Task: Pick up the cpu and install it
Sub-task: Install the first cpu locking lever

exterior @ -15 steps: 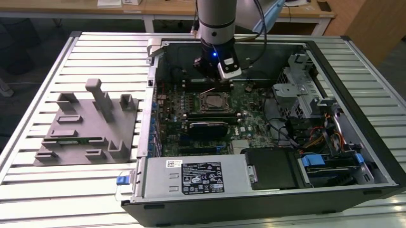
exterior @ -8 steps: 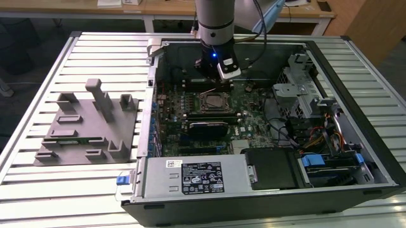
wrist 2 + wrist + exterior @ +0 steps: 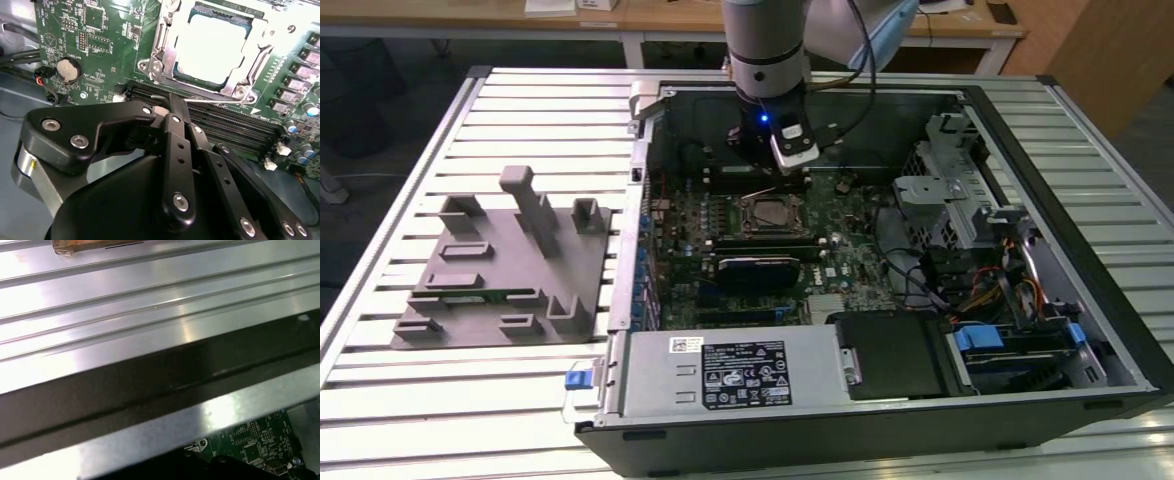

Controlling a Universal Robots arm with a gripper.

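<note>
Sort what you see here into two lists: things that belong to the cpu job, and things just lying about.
Job:
cpu, lying in the socket
gripper, above the motherboard

Lying about:
grey tray, on the table
coin battery
memory slots
power supply

A: The cpu [image 3: 210,47] top looks pale, matt metal; its socket frame [image 3: 165,50] is shiny bare steel.

B: And the gripper [image 3: 172,150]?

A: Smooth black plastic or coated metal, satin. The table [image 3: 534,110] is ribbed, brushed aluminium.
</note>
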